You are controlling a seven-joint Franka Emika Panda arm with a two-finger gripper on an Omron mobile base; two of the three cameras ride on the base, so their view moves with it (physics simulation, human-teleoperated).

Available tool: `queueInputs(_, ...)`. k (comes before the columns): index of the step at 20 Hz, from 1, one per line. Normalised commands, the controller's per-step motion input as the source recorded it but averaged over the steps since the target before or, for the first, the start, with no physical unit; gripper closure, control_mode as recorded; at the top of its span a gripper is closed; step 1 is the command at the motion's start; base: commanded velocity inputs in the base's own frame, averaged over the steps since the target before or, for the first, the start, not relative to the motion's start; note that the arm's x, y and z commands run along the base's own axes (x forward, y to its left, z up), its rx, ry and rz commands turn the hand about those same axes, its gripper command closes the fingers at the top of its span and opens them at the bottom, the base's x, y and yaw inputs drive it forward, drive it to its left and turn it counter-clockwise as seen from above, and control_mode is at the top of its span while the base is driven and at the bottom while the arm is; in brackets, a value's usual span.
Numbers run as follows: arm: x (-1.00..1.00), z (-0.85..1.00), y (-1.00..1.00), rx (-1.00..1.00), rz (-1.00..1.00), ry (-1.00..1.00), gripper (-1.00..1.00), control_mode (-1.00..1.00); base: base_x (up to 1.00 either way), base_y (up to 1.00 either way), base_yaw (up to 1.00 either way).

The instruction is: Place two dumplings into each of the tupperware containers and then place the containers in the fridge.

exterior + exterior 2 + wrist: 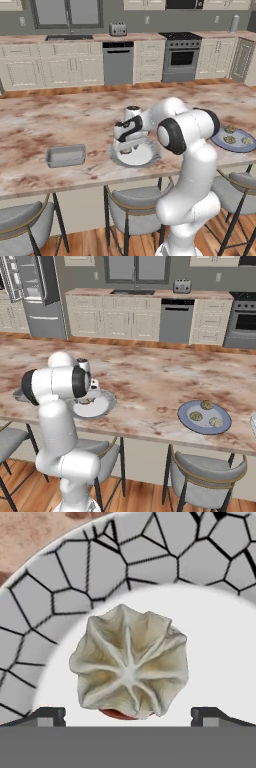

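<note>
My arm folds forward over the marbled worktop (60,120), my hand (128,714) pointing straight down, fingers spread wide astride a creased beige dumpling (131,662) on the round crackle-rimmed white plate (60,592).

Even, bright, flat light everywhere; the creased beige dumpling (130,662) just ahead of the open black two-finger gripper (129,714) looks sharp, casting little shadow.

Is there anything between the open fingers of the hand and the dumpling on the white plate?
Nothing: in the hand view the dumpling sits between the open fingertips, with bare white plate around it.
</note>
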Motion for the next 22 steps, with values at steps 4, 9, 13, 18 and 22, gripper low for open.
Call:
queueInputs(4,0.3,-0.03,0.04,0.0,0.0,0.0,-1.0,-1.0,0.0,0.0,0.0)
queueInputs(9,0.19,-0.08,0.0,0.0,0.0,0.0,-1.0,-1.0,0.0,0.0,0.0)
queueInputs(13,0.1,-0.19,0.0,0.0,0.0,0.0,-1.0,-1.0,0.0,0.0,0.0)
queueInputs(18,0.01,-0.14,0.02,0.0,0.0,0.0,1.0,-1.0,0.0,0.0,0.0)
queueInputs(22,-0.03,0.17,0.19,0.0,0.0,0.0,1.0,-1.0,0.0,0.0,0.0)
